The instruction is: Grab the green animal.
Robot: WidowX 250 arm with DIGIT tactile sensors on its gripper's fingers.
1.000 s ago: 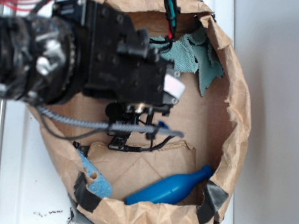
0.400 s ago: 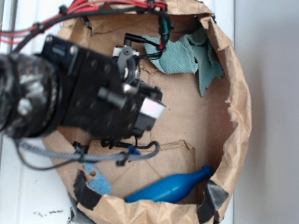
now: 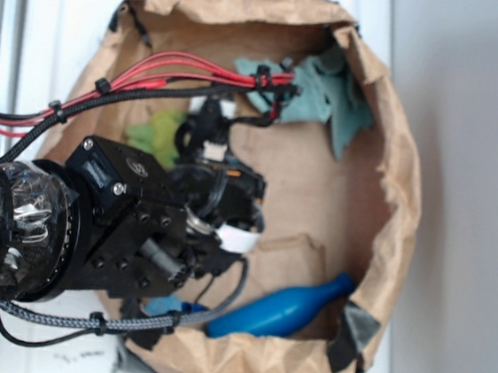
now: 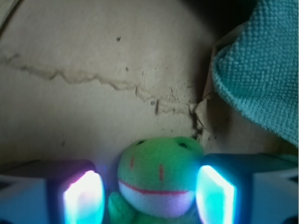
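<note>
The green animal (image 4: 159,177), a small plush frog with a white mouth patch and a red mouth line, sits between my two glowing pads in the wrist view. My gripper (image 4: 149,198) is open around it. The right pad (image 4: 215,196) is at the frog's head and the left pad (image 4: 84,200) stands a little off it. In the exterior view the green animal (image 3: 156,137) shows as a lime patch on the left of the bag's floor, partly hidden by my gripper (image 3: 196,136) and the arm.
Everything lies inside a crumpled brown paper bag (image 3: 398,211) with raised walls. A teal cloth (image 3: 326,92) lies at the far side, also near my right finger as the cloth (image 4: 261,70). A blue bottle (image 3: 280,310) rests near the front wall. Red cables (image 3: 172,71) cross above.
The arm has swung down and left in the exterior view. The green frog, hidden before, now shows beside the fingers.
</note>
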